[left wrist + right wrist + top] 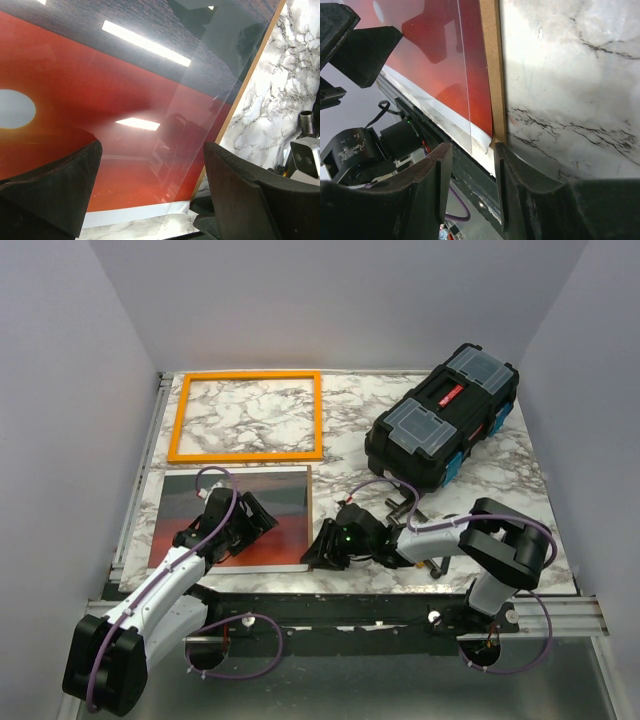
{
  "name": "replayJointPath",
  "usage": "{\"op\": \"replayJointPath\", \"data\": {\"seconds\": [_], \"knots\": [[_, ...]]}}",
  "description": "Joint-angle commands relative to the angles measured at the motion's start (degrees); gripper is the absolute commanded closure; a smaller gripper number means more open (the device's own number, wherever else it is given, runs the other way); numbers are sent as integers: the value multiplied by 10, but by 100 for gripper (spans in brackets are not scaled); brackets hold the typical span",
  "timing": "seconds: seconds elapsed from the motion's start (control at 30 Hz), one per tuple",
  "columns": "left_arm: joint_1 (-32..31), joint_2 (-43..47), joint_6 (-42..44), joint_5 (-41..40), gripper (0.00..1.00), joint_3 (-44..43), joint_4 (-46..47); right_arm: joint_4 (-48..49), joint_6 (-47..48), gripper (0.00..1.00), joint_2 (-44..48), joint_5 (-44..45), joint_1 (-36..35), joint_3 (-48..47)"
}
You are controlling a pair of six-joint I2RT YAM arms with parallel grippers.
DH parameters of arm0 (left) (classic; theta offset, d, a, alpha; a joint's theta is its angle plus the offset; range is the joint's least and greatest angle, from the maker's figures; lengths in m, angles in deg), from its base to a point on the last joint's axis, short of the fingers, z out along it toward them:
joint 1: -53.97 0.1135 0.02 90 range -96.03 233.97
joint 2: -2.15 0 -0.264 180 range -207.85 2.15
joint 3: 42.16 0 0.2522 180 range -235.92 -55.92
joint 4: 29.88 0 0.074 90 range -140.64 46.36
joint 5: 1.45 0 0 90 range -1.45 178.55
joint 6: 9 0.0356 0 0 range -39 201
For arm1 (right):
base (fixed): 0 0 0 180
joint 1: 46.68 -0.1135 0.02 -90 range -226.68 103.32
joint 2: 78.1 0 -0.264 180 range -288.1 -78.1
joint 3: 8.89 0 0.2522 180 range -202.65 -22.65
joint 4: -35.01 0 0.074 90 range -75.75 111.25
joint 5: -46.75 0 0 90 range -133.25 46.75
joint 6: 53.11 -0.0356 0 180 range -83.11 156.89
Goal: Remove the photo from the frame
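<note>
On my feed the photo [288,525] is deep red-orange with a pale white sun, a dark grey band along its far side, a white near strip and a brown board edge. The frame [245,455] is bright orange. The surface [350,430] is white marble with grey veins. The toolbox [442,428] is black with blue latches and a red label.

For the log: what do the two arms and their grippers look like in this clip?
The left arm and right arm have white links between bulky black joints; a purple cable loops along each. A green light glows at the right wrist. The left gripper and right gripper have thick matte-black wedge fingers.
</note>
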Motion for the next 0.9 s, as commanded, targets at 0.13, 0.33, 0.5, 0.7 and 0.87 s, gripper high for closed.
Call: {"op": "replayJointPath", "data": {"seconds": [0.13,0.33,0.5,0.7,0.87], "knots": [[-1,-6,-4,1,15,22,-50,49,-12,55,-32,-19,-3,4],[-1,-6,-5,-1,15,20,-56,28,-43,57,-48,-15,-6,9],[-1,-6,-5,-1,15,19,-58,-18,-72,57,-42,1,-18,5],[-1,-6,-6,0,15,19,-57,-89,-81,59,-42,29,-27,-17],[-1,-5,-5,-3,15,19,-59,-133,-76,60,-32,47,-33,-27]]}}
